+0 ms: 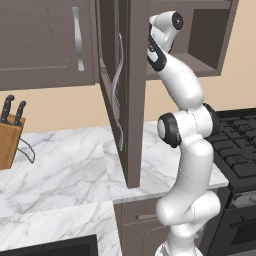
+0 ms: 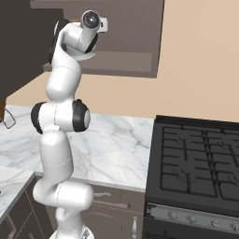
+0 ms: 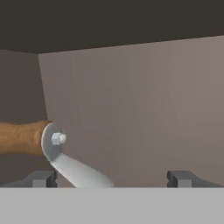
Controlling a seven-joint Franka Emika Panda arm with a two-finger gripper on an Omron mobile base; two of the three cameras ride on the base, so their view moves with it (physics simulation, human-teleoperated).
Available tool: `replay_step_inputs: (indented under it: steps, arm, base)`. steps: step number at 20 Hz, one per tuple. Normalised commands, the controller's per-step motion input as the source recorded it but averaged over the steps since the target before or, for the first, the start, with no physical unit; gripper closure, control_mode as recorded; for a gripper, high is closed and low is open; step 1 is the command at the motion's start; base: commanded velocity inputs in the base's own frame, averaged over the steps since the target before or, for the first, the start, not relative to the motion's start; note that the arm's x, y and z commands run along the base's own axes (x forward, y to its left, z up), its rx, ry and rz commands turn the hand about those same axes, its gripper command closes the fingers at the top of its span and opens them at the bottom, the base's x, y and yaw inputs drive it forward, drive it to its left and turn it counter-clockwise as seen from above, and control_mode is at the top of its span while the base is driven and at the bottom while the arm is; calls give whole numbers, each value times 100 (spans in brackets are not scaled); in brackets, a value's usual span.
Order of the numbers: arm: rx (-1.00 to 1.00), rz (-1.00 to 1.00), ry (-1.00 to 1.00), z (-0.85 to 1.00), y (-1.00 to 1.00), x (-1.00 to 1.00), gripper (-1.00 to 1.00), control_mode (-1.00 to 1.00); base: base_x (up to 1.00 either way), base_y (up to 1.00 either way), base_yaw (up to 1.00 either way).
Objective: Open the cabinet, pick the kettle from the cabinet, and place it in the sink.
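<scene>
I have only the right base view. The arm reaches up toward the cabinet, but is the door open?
Observer: Yes. In the left base view the cabinet door stands swung out toward the base.
Operator: Is the kettle near the hand?
Observer: The hand view shows the kettle, with its brown handle low at the left, close to one fingertip.
Operator: Is it gripped?
Observer: No. The gripper is open, its fingertips wide apart and not closed on the kettle.

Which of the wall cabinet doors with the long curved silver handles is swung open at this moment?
The right-hand cabinet door, beside the arm: it stands edge-on, swung out over the marble counter. The left door lies flat and shut.
</scene>
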Motion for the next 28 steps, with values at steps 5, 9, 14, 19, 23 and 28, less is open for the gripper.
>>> replay_step_inputs:
  steps: [5, 9, 14, 19, 23, 28]
  arm:
    - [0, 0, 0, -14, 8, 1, 100, -100]
    - [0, 0, 0, -14, 7, 0, 100, -100]
    - [0, 0, 0, -11, 10, 1, 100, -100]
    - [0, 0, 0, -8, 6, 0, 100, -100]
    - [0, 0, 0, -10, 7, -1, 100, -100]
    - [0, 0, 0, -10, 9, -9, 100, -100]
  base:
    - [0, 0, 0]
    - [0, 0, 0]
    - [0, 0, 0]
    - [0, 0, 0]
    - [0, 0, 0]
    - [0, 0, 0]
